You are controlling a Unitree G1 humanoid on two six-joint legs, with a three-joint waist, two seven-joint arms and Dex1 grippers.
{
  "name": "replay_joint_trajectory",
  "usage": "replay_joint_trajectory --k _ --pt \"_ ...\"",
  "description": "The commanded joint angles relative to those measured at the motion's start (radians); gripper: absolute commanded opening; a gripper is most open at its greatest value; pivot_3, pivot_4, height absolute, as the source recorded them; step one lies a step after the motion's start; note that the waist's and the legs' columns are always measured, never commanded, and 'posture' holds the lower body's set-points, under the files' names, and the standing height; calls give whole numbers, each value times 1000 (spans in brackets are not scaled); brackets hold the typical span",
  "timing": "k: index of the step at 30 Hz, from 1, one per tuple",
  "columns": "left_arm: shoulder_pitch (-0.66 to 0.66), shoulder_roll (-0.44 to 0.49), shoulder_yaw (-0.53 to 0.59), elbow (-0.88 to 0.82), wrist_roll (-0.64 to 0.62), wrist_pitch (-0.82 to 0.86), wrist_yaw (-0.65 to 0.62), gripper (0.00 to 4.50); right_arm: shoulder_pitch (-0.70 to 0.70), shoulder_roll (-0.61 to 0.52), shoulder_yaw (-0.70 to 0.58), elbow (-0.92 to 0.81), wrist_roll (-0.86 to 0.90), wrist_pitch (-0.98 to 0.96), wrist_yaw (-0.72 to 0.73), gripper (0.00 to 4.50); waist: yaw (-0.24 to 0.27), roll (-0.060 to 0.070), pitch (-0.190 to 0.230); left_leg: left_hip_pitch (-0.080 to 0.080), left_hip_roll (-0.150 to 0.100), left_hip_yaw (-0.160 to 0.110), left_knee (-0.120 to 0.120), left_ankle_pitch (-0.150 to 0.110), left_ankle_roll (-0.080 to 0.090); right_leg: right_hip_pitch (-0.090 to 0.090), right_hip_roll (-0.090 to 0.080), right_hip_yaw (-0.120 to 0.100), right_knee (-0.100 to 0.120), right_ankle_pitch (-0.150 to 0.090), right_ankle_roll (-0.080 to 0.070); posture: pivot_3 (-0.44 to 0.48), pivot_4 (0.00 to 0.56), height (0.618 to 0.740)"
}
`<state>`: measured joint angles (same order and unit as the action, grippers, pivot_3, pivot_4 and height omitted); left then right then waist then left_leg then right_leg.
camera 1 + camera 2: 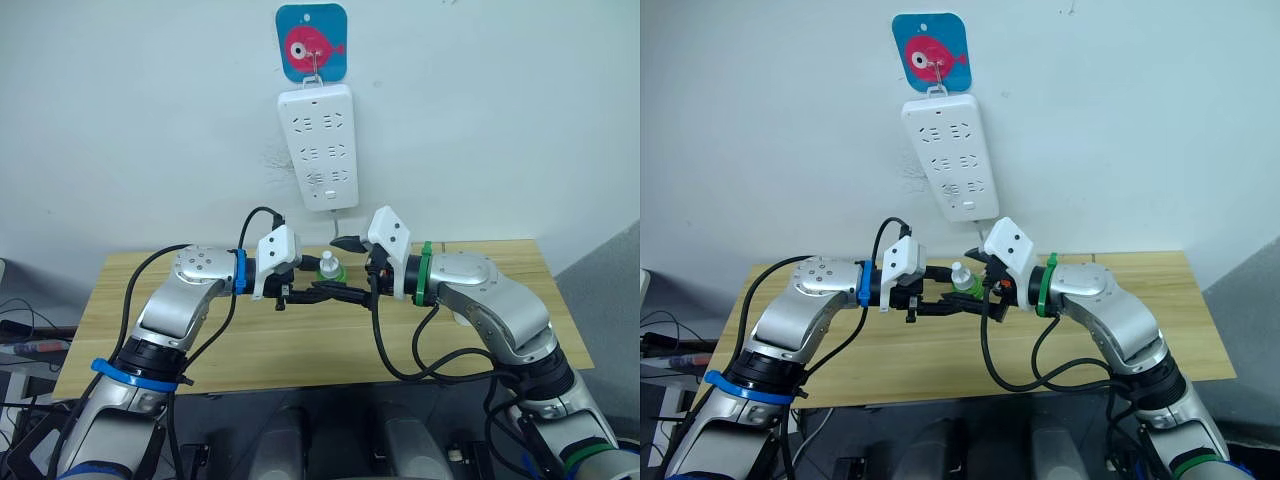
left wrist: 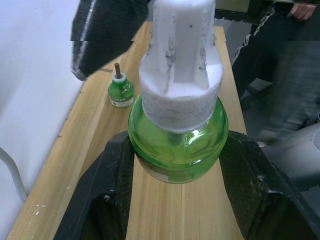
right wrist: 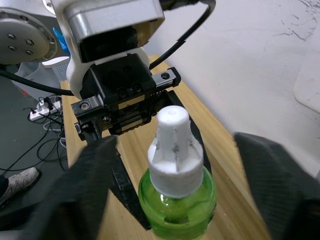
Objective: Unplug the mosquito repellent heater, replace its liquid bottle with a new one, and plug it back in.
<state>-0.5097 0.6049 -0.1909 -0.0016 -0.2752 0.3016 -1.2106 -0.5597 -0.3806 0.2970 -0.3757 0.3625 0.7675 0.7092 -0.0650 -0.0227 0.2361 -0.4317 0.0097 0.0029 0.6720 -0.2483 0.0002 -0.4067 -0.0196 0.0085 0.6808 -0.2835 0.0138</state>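
Above the wooden table [image 1: 300,345], the left gripper [image 2: 175,165] clamps the green bottle [image 2: 177,137]; right gripper [image 3: 175,165] spread around its cap.

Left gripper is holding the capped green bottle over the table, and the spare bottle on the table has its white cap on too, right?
Not quite. The left gripper does hold the capped green bottle, but the spare bottle on the table is uncapped, its brown wick bare, as the left wrist view shows.

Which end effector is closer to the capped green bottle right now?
Left. The left end effector has its fingers around the green bottle body, apparently holding it. The right end effector is open, its fingers straddling the white cap without touching it.
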Motion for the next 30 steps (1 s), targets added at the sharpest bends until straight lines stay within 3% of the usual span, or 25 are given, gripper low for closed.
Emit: replay_joint_trajectory --k 1,5,6,12,19,30 --pt "-6 1 20 -44 -31 2 -7 2182 0 -1 7 -24 -15 -37 -2 2525 0 0 0 0 0 0 0 0 0 0 0 0 0 0 0 -139 220 740" --pt "0 -2 30 -47 -52 21 -4 2182 6 -14 19 -27 -35 -61 10 1072 0 0 0 0 0 0 0 0 0 0 0 0 0 0 0 -138 217 740" --pt "1 -2 32 -47 -56 22 -4 2182 6 -13 17 -28 -34 -62 10 1016 0 0 0 0 0 0 0 0 0 0 0 0 0 0 0 -139 216 740" --pt "12 -6 54 -46 -103 51 -7 2182 5 -5 -48 -37 8 -49 0 1018 0 0 0 0 0 0 1 0 0 0 0 0 1 0 0 -141 212 740" --pt "22 -22 76 26 -68 -1 55 4400 9 5 -147 -53 85 9 -33 1018 0 0 0 0 0 0 4 0 0 1 0 0 2 0 0 -152 210 740" --pt "13 -78 82 -77 -197 184 77 4424 27 8 -162 -105 156 68 -64 1018 -2 0 0 0 0 -1 4 0 0 1 0 0 3 0 1 -157 216 740"
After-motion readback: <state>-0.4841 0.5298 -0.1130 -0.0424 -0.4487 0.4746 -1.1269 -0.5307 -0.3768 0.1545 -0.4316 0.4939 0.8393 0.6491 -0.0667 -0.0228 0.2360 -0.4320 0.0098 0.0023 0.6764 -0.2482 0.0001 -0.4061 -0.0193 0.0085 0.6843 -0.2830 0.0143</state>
